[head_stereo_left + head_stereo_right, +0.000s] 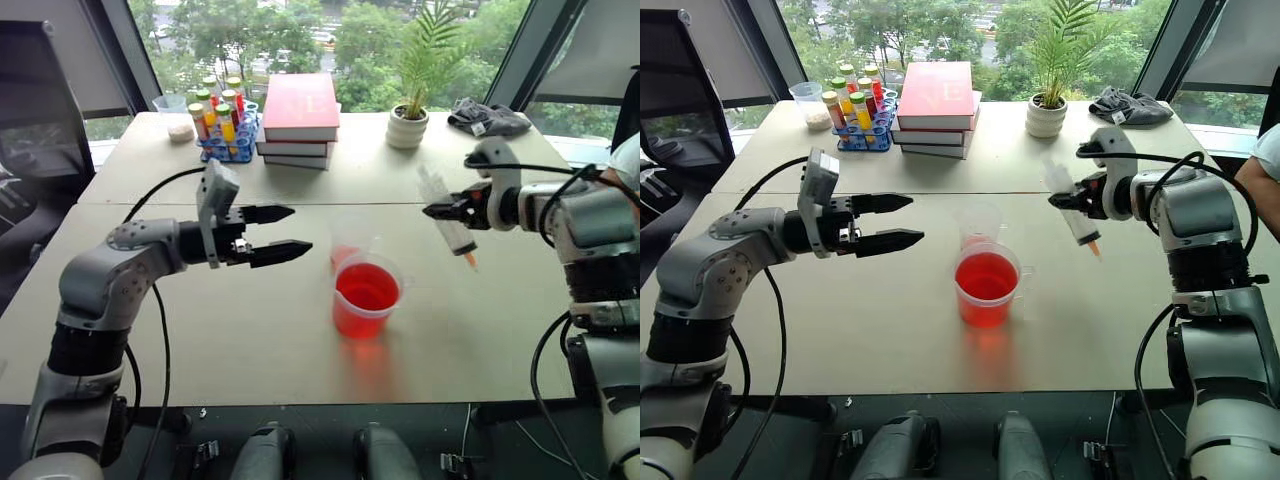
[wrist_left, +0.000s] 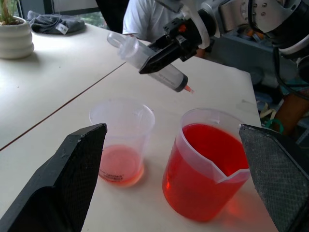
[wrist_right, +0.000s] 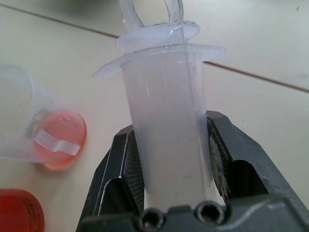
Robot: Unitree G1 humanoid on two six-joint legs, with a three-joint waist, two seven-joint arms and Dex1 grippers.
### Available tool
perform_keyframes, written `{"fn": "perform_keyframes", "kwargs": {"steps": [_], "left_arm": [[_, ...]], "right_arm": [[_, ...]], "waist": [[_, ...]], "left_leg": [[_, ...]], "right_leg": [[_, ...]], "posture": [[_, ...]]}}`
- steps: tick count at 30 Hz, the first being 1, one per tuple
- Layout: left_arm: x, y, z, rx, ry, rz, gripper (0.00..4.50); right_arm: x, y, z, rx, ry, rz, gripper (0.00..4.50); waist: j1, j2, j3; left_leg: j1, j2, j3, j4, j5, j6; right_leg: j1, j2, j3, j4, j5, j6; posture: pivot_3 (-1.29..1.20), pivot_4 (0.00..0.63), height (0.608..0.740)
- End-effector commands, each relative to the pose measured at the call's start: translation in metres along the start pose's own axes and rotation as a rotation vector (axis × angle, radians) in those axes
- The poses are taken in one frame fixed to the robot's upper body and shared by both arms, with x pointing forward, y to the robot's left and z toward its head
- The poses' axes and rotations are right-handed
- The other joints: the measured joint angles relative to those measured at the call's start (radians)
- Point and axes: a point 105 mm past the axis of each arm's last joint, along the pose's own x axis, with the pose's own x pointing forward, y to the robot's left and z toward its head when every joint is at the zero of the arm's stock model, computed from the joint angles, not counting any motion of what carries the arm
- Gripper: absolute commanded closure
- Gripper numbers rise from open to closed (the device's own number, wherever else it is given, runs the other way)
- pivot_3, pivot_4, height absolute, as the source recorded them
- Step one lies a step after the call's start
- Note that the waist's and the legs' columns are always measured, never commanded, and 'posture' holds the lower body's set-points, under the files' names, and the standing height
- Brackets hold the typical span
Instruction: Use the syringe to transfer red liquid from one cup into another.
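Observation:
My right gripper (image 1: 440,211) is shut on the barrel of the clear syringe (image 1: 447,222), held in the air to the right of the cups, tilted, its orange nozzle pointing down toward the table. The wider cup (image 1: 366,296) stands mid-table, well filled with red liquid (image 1: 367,287). Just behind it stands the narrower clear cup (image 2: 121,140) with a thin reddish layer at its base. My left gripper (image 1: 283,233) hovers open to the left of both cups, pointing at them, nothing between its fingers (image 2: 65,183).
At the table's far side stand a stack of red books (image 1: 299,118), a blue rack of colored tubes (image 1: 224,125), a small clear tub (image 1: 177,114), a potted plant (image 1: 412,118) and a dark cloth (image 1: 487,118). A person in white (image 2: 149,19) sits beyond the right edge.

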Motion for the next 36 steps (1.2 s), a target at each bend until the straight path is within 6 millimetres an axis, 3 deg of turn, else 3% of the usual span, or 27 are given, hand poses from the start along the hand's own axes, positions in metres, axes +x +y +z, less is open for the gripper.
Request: {"fn": "perform_keyframes", "kwargs": {"steps": [1,3,5,10,12,22,36], "left_arm": [[0.004,-0.002,0.013,0.044,-0.027,-0.037,0.0],[0.008,-0.001,0.019,0.05,-0.033,-0.068,0.0],[0.015,0.0,0.027,0.067,-0.037,-0.11,0.0],[0.021,0.001,0.037,0.089,-0.034,-0.149,0.0],[0.022,0.002,0.039,0.092,-0.034,-0.155,0.0],[0.033,0.002,0.057,0.142,-0.032,-0.207,0.0],[0.064,0.009,0.07,0.182,-0.079,-0.262,0.0]], "right_arm": [[-0.034,0.026,0.063,-0.065,-0.366,0.109,3.04],[-0.057,0.06,0.086,-0.081,-0.564,0.265,3.04],[-0.072,0.101,0.093,-0.061,-0.704,0.447,3.04],[-0.073,0.135,0.08,0.026,-0.858,0.527,3.04],[-0.07,0.142,0.075,0.044,-0.879,0.53,3.04],[-0.029,0.155,0.006,0.036,-0.802,0.459,3.04],[-0.02,0.167,-0.02,-0.003,-0.757,0.439,3.04]], "waist": [[-0.001,0.0,0.0],[-0.001,0.0,0.0],[0.0,-0.001,0.0],[0.0,-0.001,0.0],[-0.001,-0.001,0.0],[-0.002,-0.001,0.0],[-0.001,-0.001,0.0]], "left_leg": [[0.0,0.0,0.0,0.0,0.0,0.0],[0.0,0.0,0.0,0.0,0.0,0.0],[0.0,0.0,0.0,0.0,0.0,0.0],[0.001,0.0,-0.001,0.001,0.0,0.0],[0.001,0.0,-0.001,0.002,0.0,0.0],[0.003,0.0,0.0,0.002,0.001,0.0],[0.004,0.0,-0.001,0.002,0.001,-0.002]], "right_leg": [[0.0,0.0,0.0,0.0,0.0,0.0],[0.0,0.0,0.0,0.001,0.0,0.0],[0.0,0.0,0.0,0.001,0.0,0.0],[0.001,0.0,-0.001,0.002,0.0,0.0],[0.001,-0.001,-0.001,0.003,0.0,0.0],[0.0,0.001,0.0,0.007,-0.001,0.001],[0.0,0.002,0.0,0.009,-0.001,0.001]], "posture": [[0.0,0.15,0.74],[0.0,0.15,0.74],[0.0,0.15,0.74],[0.0,0.15,0.74],[0.0,0.15,0.74],[0.0,0.15,0.74],[0.0,0.15,0.74]]}}
